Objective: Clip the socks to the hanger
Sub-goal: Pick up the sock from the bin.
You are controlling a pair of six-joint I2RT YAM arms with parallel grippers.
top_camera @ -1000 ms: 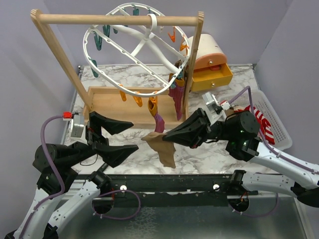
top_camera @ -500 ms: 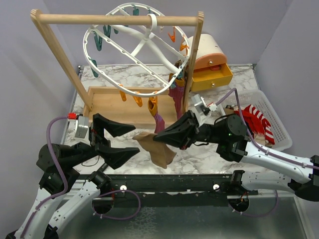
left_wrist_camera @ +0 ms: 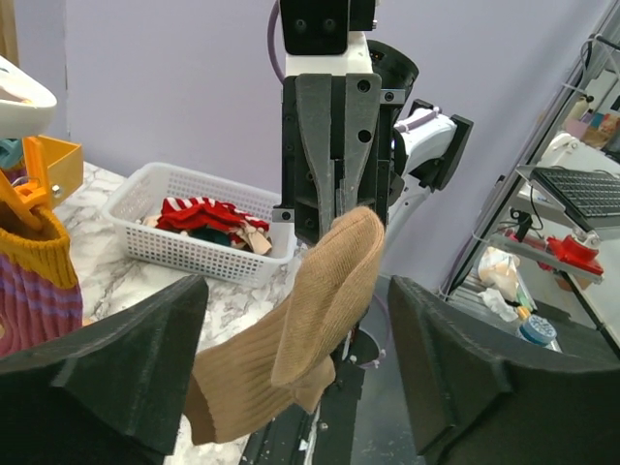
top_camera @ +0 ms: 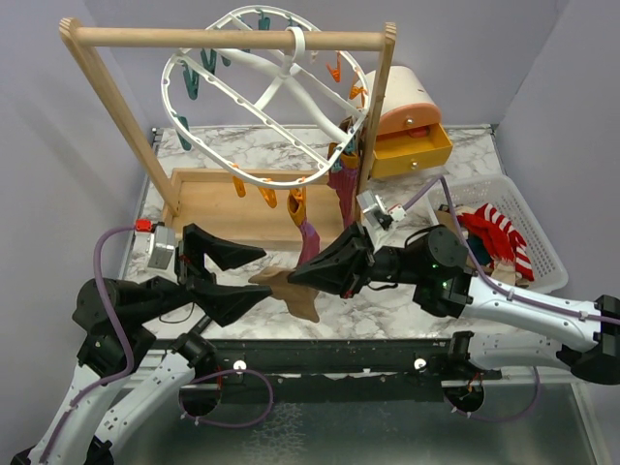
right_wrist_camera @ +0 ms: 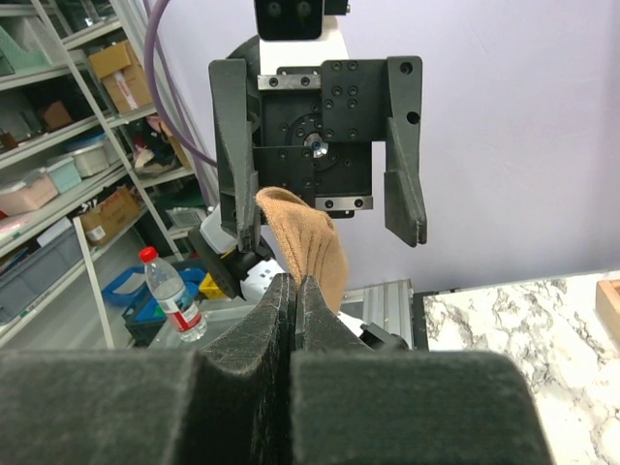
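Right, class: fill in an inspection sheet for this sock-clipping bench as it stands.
Surface: marble table, wooden rack standing on it.
Job's things: tan sock held off the table; hanger hooked on the rack bar, maroon sock hanging from it.
Clutter: white basket holding striped socks; yellow drawer.
Pincers: right pincer shut on the tan sock; left pincer open, sock between its fingers.
Cables: purple cable looped on each arm.
Surroundings: purple walls, storage shelves.
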